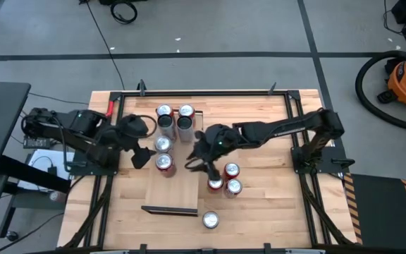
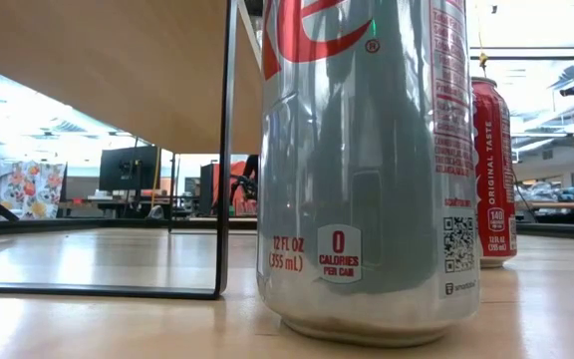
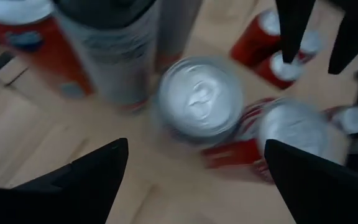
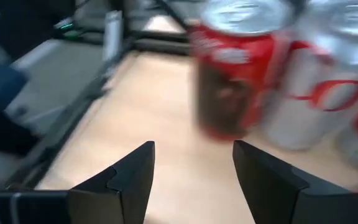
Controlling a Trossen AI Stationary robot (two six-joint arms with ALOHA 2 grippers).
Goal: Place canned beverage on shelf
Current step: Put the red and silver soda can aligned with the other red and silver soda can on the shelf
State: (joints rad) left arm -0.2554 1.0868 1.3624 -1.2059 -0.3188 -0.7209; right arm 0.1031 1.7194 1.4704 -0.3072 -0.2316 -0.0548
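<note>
Left gripper [image 1: 144, 156] hangs wide open and empty beside shelved cans [image 1: 163, 163] on the shelf [image 1: 175, 189]; right gripper [image 1: 204, 168], half-open and empty, faces a red can [image 4: 232, 78] off the shelf's right edge, apparently next.

Between the two dark, wide-spread fingers [image 3: 89, 177] of the left gripper [image 3: 194, 171] stands a silver can with a round metal top [image 3: 199, 99]. A red can with a silver top [image 3: 288, 134] touches it. Two more red cans [image 3: 269, 46] stand near on the pale wooden surface [image 3: 23, 137].

six upright drink cans [image 1: 163, 145] on the long pale wooden shelf board [image 1: 176, 185], three cans [image 1: 231, 170] just right of it, lone can [image 1: 211, 220] nearer the front
</note>
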